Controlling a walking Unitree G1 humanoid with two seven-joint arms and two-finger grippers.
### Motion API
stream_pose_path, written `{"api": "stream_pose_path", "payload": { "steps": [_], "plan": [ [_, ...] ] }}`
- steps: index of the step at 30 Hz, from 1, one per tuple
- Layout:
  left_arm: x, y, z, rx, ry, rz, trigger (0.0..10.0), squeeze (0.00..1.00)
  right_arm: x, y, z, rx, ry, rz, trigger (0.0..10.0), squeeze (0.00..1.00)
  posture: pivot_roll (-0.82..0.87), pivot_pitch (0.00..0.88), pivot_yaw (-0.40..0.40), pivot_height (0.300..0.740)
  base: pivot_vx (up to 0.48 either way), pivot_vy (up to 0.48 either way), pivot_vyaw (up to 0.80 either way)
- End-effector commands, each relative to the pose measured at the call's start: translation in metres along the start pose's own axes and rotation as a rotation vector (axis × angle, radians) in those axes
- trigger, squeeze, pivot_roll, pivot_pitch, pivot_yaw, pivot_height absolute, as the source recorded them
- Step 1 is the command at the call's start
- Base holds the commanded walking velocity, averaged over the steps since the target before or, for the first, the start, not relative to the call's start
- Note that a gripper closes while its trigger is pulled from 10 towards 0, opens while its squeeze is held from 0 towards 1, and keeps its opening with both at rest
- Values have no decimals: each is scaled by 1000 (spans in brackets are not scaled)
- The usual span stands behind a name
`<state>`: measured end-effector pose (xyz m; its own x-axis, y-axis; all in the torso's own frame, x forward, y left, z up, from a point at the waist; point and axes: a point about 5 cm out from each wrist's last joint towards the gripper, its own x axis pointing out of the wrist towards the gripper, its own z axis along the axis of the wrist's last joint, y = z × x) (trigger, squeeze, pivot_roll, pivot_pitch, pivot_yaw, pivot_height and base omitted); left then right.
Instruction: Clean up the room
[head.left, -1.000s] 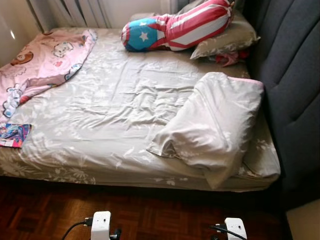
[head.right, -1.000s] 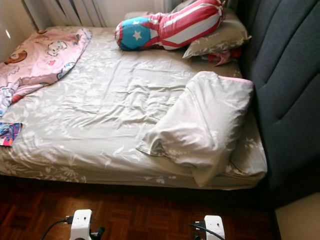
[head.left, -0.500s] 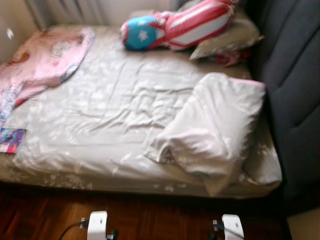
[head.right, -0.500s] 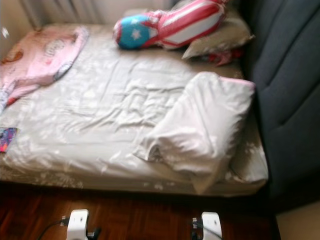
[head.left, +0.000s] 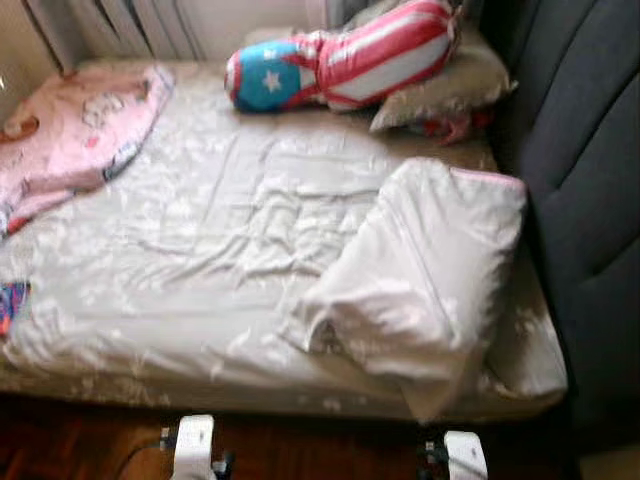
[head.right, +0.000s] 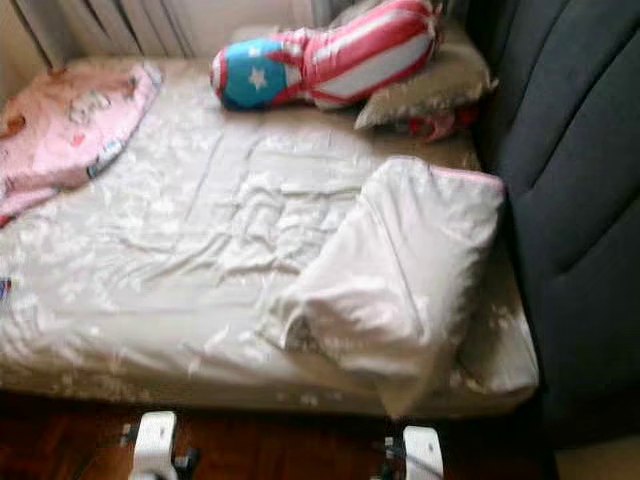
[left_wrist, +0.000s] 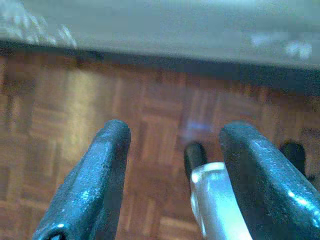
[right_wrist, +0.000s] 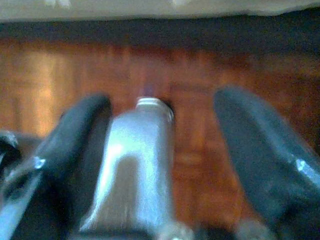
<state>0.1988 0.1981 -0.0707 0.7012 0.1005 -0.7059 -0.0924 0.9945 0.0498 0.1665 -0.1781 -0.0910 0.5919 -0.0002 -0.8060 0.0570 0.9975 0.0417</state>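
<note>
**Two grippers idle at the bedside: approach and first pick**

Two arms hang low at the near edge of the bed (head.left: 200, 330), both over the parquet floor (left_wrist: 60, 125). The left gripper (left_wrist: 172, 150) has its fingers spread wide with nothing between them; the right gripper (right_wrist: 162, 130) is likewise spread and empty.

Layout of the work area:
- A rumpled grey-white pillow (head.left: 420, 280) lies askew at the near right of the mattress, just beside the dark headboard (head.left: 590, 150).
- A red, white and blue striped cushion (head.left: 340, 55) rests at the far end, leaning on a grey pillow (head.left: 450, 85).
- A pink cartoon-print blanket (head.left: 70, 130) is bunched at the far left.
- A small colourful item (head.left: 8, 305) sits at the near left edge; it is too blurred to identify.

Recommended procedure, judged from this layout:
1. Halt close to the mattress edge before raising either arm; the head views are blurred, so let the image settle.
2. Start with the nearest item, likely the askew pillow, using the right gripper.
3. Pinch a thick corner fold, not loose casing, which would slip or drag the sheet.
4. Lift clear before moving it toward the far pillows.
</note>
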Motion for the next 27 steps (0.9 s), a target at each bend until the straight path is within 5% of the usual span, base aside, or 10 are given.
{"api": "stream_pose_path", "payload": {
  "steps": [1,22,23,24,27],
  "plan": [
    [-2,-3,-8,-16,24,-7,10000,0,-2,-6,-7,11,12,-14,10000,0,-100,142,37,740,0,0,0],
    [5,-8,48,-16,-247,-66,10000,0,-5,-6,0,127,-124,-37,10000,0,-105,139,39,740,0,0,0],
    [5,-8,47,-19,-242,-63,10000,0,3,-6,60,93,-303,-17,10000,0,-109,137,38,740,0,0,0],
    [5,-8,46,-20,-240,-62,10000,0,3,-5,78,84,-355,-11,10000,0,-110,136,37,740,0,0,0],
    [5,-8,44,-31,-231,-54,10000,0,4,-8,81,90,-357,-16,10000,0,-112,133,36,740,0,0,0]
  ]
}}
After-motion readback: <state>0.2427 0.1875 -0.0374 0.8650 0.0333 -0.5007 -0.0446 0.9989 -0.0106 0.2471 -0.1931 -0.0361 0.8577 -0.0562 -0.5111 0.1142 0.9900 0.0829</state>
